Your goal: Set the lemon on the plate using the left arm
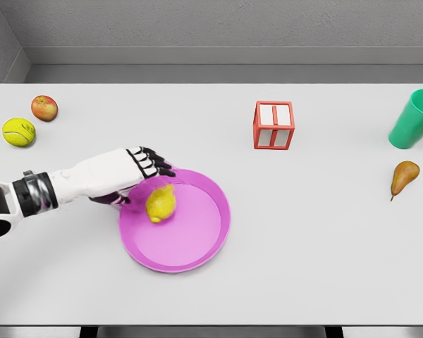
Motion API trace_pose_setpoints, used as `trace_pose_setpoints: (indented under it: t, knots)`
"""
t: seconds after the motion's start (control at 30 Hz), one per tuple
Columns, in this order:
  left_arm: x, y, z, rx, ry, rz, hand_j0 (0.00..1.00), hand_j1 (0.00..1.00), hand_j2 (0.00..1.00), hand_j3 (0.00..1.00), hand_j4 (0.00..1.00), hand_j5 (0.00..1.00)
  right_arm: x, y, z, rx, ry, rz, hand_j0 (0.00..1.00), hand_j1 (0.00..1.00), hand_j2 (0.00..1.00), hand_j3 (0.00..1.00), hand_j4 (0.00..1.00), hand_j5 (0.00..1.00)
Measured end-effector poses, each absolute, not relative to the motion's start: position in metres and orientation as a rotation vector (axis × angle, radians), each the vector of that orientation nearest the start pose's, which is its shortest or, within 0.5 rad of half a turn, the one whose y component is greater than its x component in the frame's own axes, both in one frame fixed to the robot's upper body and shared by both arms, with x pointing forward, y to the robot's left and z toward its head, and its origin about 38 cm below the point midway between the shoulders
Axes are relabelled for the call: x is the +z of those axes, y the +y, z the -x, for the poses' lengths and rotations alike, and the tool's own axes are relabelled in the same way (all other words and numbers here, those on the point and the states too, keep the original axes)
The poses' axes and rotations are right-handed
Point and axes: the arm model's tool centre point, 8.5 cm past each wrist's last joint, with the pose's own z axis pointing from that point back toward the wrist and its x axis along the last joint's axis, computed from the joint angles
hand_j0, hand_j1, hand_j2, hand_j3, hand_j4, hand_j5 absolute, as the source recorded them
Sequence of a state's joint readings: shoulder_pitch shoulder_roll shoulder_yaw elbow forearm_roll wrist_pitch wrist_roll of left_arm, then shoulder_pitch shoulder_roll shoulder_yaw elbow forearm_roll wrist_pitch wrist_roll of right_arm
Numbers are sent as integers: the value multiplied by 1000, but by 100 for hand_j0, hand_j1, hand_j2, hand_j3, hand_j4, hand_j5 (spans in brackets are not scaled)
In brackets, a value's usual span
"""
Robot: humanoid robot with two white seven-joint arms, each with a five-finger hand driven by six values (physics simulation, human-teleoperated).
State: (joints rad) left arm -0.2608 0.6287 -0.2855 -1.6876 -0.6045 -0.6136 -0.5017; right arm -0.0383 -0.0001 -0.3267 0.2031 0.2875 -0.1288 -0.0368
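Observation:
The yellow lemon [160,204] lies on the left part of the pink plate [197,239], which sits left of the table's middle. My left hand [149,167] hovers over the plate's upper-left rim, just above and left of the lemon. Its dark fingers [155,162] are loosely bent and a small gap separates them from the lemon, so the hand holds nothing. The white forearm comes in from the left edge. The right arm does not show.
A tennis ball [18,132] and a red apple [44,108] lie at the far left. A red and white cube [273,125] stands behind the plate to the right. A green cup [414,118] and a pear [403,177] are at the right edge.

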Motion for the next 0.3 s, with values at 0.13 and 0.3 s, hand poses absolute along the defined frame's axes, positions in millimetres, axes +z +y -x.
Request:
trace_pose_setpoints:
  t: [0.13, 0.3]
  knots:
    - [187, 328, -390, -1840, -1534, -556, 100, 100, 100, 100, 100, 100, -256, -252, 28, -42, 25, 65, 100, 100, 100, 100, 100, 100]
    - [165, 355, -375, -1754, -1482, -504, 100, 100, 100, 100, 100, 100, -256, -252, 28, -43, 25, 65, 100, 100, 100, 100, 100, 100]
